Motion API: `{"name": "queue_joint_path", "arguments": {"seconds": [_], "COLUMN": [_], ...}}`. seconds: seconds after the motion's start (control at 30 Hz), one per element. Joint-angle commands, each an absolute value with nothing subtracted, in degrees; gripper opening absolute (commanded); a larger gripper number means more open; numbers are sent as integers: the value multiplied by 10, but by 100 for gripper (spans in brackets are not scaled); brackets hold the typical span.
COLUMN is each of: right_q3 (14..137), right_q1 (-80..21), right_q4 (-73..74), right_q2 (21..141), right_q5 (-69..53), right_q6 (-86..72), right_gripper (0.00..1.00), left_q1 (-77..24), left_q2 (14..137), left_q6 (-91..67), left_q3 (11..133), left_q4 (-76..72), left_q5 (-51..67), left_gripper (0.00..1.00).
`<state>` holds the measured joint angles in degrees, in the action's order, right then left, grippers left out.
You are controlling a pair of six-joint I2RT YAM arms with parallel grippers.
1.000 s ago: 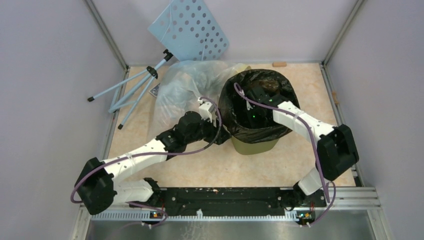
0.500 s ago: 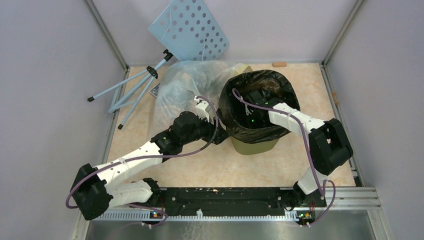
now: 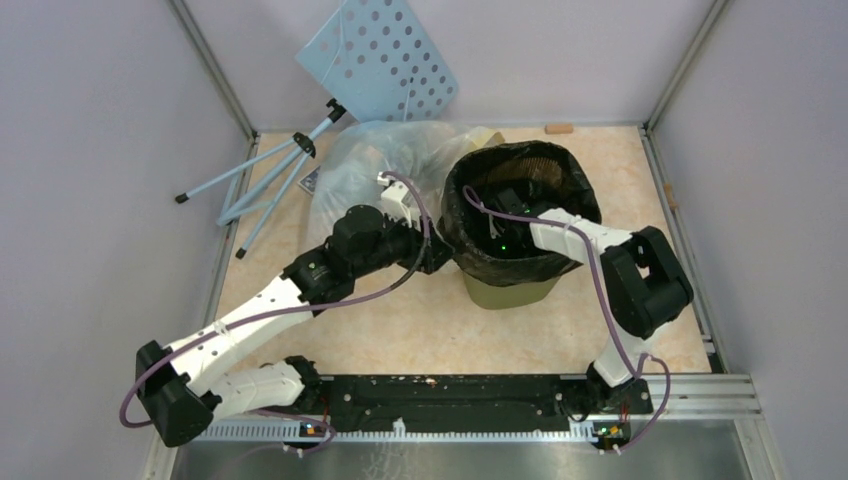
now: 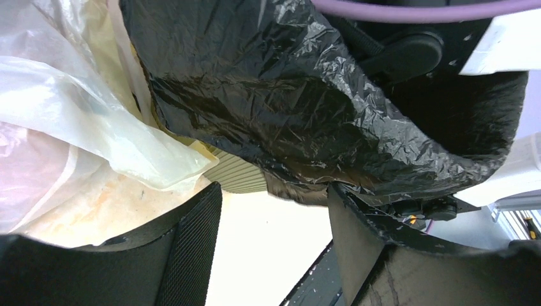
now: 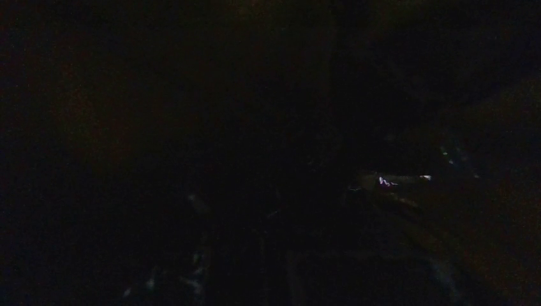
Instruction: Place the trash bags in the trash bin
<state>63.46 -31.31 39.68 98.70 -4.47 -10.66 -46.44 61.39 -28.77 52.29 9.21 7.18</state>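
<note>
Where the arm bases sit, a black rail [image 3: 450, 395] crosses the near edge of the table [image 3: 420, 335]; bare tabletop shows between it and the trash bin.

- Left gripper [image 4: 274, 242]: reaches in from the left, raised near the bin's rim on its left side. Jaws spread wide, nothing clamped. The bag's lower hem hangs just above the gap, beside the right-hand finger.
- Trash bin [image 3: 510, 292]: olive-green, upright, mid-table toward the right. Only its lower wall shows beneath the bag. Mesh wall seen in the left wrist view [image 4: 239, 175].
- Trash bag [image 3: 465, 245]: glossy black, crinkled, lining the bin, its mouth folded out over the rim and down the sides.
- Right gripper [image 3: 518, 196]: down inside the lined bin, forearm crossing the right rim. Its wrist view is nearly black, so I cannot tell how the jaws stand.
- Clear plastic bag [image 3: 360, 170]: large, yellowish, crumpled, touching the bin's left and far side, just behind the left wrist.
- Blue stand legs [image 3: 270, 170]: splayed across the far-left table edge.
- Pale blue perforated board [image 3: 385, 60]: tilted against the back wall.
- Small tan block [image 3: 559, 128]: on the far edge.

Open tabletop lies right of the bin up to the frame post.
</note>
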Motion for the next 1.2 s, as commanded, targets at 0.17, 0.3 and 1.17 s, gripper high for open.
{"name": "queue_joint_path", "arguments": {"seconds": [0.17, 0.3, 1.17], "right_q3": [642, 652, 946], "right_q1": [-309, -309, -292], "right_q4": [392, 411, 597], "right_q2": [992, 966, 743], "right_q5": [-44, -35, 134], "right_q6": [-105, -106, -140], "right_gripper": [0, 0, 33], "left_q1": [-440, -426, -408], "left_q2": [598, 601, 578], "left_q6": [-280, -279, -286], "left_q3": [606, 617, 571], "left_q4": [159, 167, 141], "left_q5": [57, 66, 103], "left_gripper": [66, 66, 66]}}
